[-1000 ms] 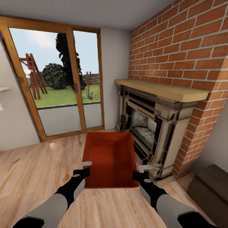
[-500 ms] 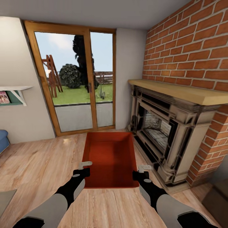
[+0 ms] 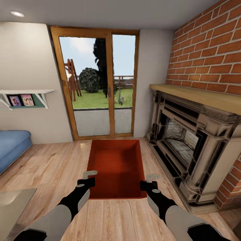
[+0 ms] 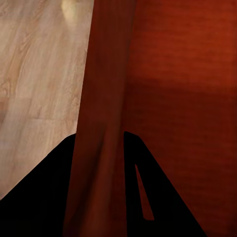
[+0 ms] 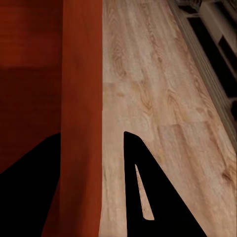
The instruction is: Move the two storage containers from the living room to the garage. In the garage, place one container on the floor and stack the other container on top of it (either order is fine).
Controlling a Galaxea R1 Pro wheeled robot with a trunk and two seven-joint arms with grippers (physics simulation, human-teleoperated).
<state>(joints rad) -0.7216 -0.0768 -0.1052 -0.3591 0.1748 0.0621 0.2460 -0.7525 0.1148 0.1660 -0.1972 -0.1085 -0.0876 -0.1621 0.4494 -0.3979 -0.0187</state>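
Container (image 3: 115,167) between tools, left (image 3: 87,178) and right (image 3: 150,181) gripping side walls.

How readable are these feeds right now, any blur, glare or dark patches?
Head view: evenly lit and sharp, wide-angle stretch at the edges, container clear. Left wrist view: soft, fingers pure black silhouettes, container wall shaded. Right wrist view: same black fingers, floor grain slightly blurred.

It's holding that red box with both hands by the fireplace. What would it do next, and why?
Probably keep carrying it out of this room: both grippers, left and right, clamp the storage container's side walls, and wood-plank floor, not garage concrete, lies underneath.
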